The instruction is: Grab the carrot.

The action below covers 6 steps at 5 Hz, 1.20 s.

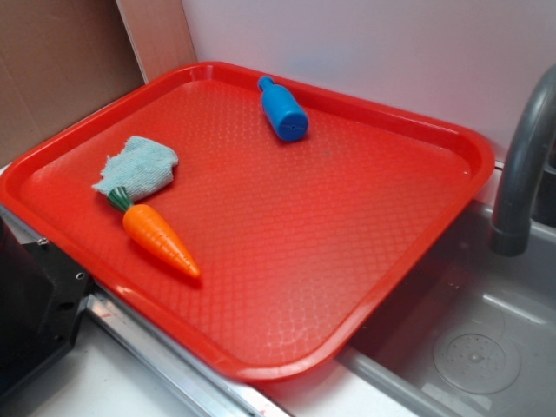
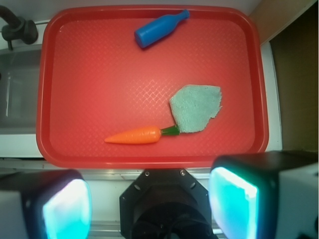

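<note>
1. Counter (image 1: 104,382): a pale surface with a metal strip along its edge, seen beneath the near edge of the tray. A grey sink basin (image 1: 469,339) with a dark faucet (image 1: 521,174) adjoins it.

2. Tray (image 1: 417,252): red, textured, raised rim. It is set on the counter, with one corner seeming to reach over the sink. All three loose items are carried on it, well inside the rim, so none is likely to roll off.

3. Gripper (image 2: 149,204): shown only in the wrist view, where two pale, lit finger pads are seen at the lower corners, spread wide apart. Nothing is held between them and nothing is touched. It is poised outside the near rim of the tray, apart from every item; the carrot lies ahead of it and is not yet bracketed by the fingers.

4. Cloth rag (image 1: 137,168): pale teal, crumpled flat on the tray. Its edge is touched by the green stem of the carrot.

5. Blue toy bottle (image 1: 281,109): laid on its side near the far rim, well apart from the carrot, and judged no obstacle to a grasp.

6. Carrot (image 1: 159,240): glossy orange, cone-shaped, laid on its side near the near rim, with its tip pointed away from the rag. Its orange body is free on both long sides, so a grasp across it is judged feasible without the rag being caught.
</note>
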{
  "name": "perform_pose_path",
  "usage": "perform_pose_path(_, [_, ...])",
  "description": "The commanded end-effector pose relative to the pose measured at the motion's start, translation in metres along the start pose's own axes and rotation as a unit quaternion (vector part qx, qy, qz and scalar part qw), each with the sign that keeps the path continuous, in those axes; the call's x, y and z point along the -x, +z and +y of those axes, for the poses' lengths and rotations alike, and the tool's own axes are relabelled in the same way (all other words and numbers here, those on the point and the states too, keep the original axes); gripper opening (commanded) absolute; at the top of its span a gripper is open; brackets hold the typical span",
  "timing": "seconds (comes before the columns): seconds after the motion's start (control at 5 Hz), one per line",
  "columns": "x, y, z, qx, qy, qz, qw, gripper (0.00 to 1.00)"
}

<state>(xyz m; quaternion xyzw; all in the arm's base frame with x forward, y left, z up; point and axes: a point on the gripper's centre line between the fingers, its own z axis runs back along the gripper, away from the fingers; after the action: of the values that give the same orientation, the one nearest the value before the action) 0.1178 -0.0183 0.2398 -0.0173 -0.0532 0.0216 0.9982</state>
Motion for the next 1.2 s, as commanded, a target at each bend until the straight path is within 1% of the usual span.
perform_pose_path(0.0, [-0.004, -0.032, -0.017, -0.029, 0.239, 0.003, 0.971, 1.0])
perform_pose_path(0.2, [-0.01, -0.053, -0.019, -0.017, 0.36, 0.001, 0.933, 1.0])
perform_pose_path(0.4, [-0.021, -0.091, -0.023, -0.013, 0.476, 0.03, 0.879, 1.0])
perform_pose_path(0.6, [-0.026, -0.135, -0.024, -0.013, 0.582, 0.036, 0.812, 1.0])
perform_pose_path(0.8, [-0.024, -0.165, -0.017, -0.012, 0.681, 0.06, 0.73, 1.0])
perform_pose_path(1.0, [-0.014, -0.188, -0.016, -0.039, 0.725, 0.058, 0.685, 1.0])
